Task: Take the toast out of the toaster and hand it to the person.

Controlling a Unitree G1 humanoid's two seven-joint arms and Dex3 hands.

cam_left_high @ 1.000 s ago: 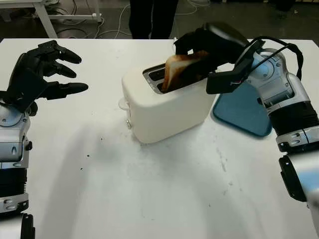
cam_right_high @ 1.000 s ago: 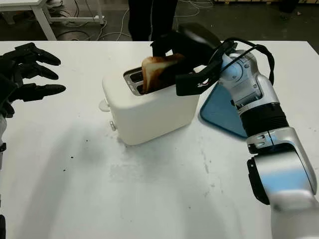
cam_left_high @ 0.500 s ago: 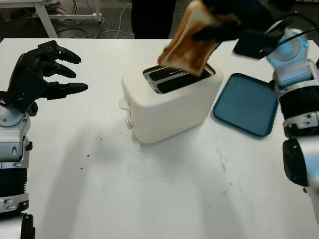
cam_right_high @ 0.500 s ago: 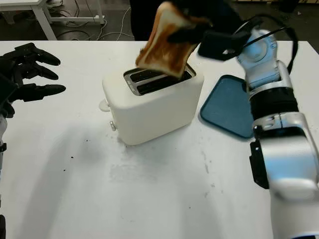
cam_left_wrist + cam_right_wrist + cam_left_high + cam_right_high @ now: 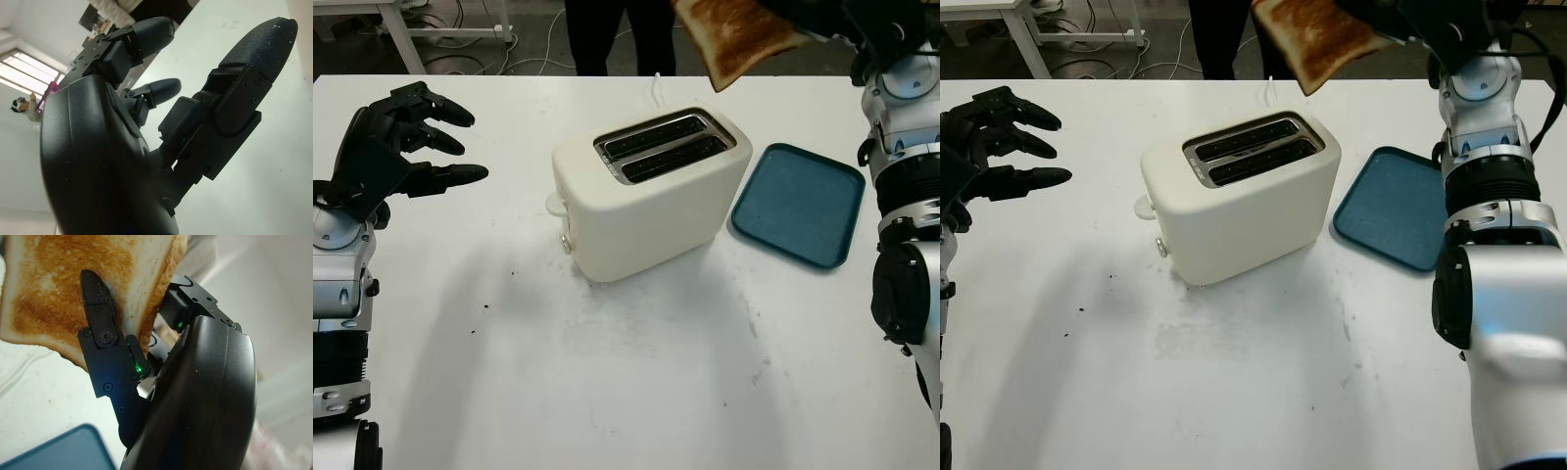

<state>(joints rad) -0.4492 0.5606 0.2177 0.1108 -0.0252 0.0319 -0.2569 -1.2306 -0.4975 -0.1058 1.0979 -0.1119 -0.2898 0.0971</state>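
Fingers (image 5: 100,328) of the right hand (image 5: 1420,24) clamped on the toast (image 5: 739,34), one black finger pressed flat across the browned face, the slice pinched against the other fingers behind it. Held high at the upper right of the frame, clear of the toaster (image 5: 651,191), tilted, with a browned corner hanging lowest. Both slots of the toaster dark and with no bread seen in them, its white body standing near the middle of the surface (image 5: 636,392), just beside the blue tray (image 5: 798,201) at centre right. Extraction step judged done; hand-over step now in hand. Person's dark legs (image 5: 607,34) standing beyond the far edge of the surface at top centre, close to the raised slice; no receiving hand of the person seen. Next move, by judgement: carrying the slice onward across the far edge toward the person, holding the pinch firm until a hand takes hold, then loosening. Grip looking narrow, set near one edge of the slice, so any quick swing likely to let the toast pivot or slip; slow, level travel called for. Left hand (image 5: 386,147) open at the upper left of the frame, above the surface and well apart from the toaster, holding nothing, idle. Few dark crumbs (image 5: 484,305) scattered on the surface at lower left of the toaster.
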